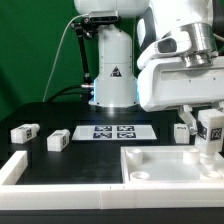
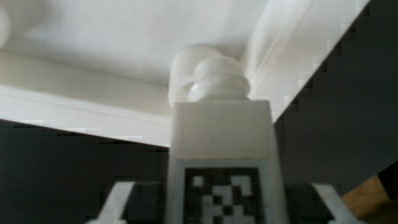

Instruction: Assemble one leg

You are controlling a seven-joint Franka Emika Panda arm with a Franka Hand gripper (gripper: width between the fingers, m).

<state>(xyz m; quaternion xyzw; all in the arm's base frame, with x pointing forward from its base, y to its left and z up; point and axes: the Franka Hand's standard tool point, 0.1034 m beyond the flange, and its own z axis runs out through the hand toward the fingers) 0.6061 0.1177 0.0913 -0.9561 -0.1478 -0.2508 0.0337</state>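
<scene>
My gripper (image 1: 208, 137) is shut on a leg (image 1: 210, 127), a stubby white block with a black-and-white tag, held upright at the exterior view's right. Its lower end hangs above the right corner of the large white tray-like piece (image 1: 140, 152). In the wrist view the leg (image 2: 221, 135) runs out from between the grey fingers (image 2: 125, 200) of the gripper (image 2: 224, 208), and its rounded tip (image 2: 210, 75) is still over the tray piece's raised corner (image 2: 294, 40). Two more legs (image 1: 24, 131) (image 1: 57, 141) lie on the black table at the left. A third (image 1: 181, 131) sits just behind the tray.
The marker board (image 1: 114, 132) lies flat in the middle of the table. A white L-shaped wall (image 1: 40, 172) runs along the front left edge. The arm's white base (image 1: 112, 75) stands at the back centre.
</scene>
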